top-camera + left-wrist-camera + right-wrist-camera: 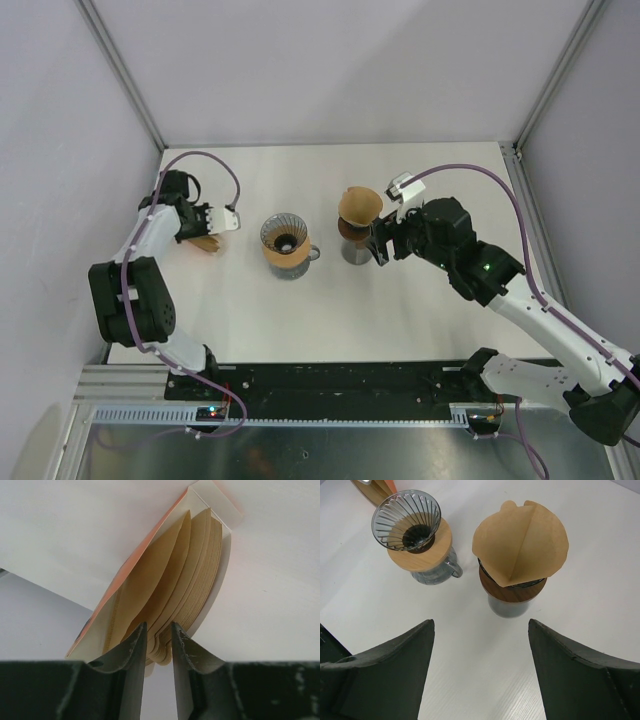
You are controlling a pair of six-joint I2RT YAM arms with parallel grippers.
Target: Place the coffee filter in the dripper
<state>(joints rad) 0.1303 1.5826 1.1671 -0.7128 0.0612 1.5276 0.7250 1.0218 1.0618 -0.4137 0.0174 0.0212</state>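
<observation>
A stack of brown coffee filters (192, 580) stands in an orange and white pack; it also shows at the table's left in the top view (208, 243). My left gripper (158, 626) is at the stack's lower edge, and its narrow jaws are closing on the tabs of a few filters. The empty glass dripper (285, 236) with a wooden collar sits on a glass server mid-table, and it shows too in the right wrist view (410, 522). A second dripper (512, 587) holds a brown filter (520, 542). My right gripper (481, 630) is open and empty just in front of it.
White walls and metal frame posts (120, 70) close in the table at the back and sides. The right arm's body (470, 255) reaches in from the right.
</observation>
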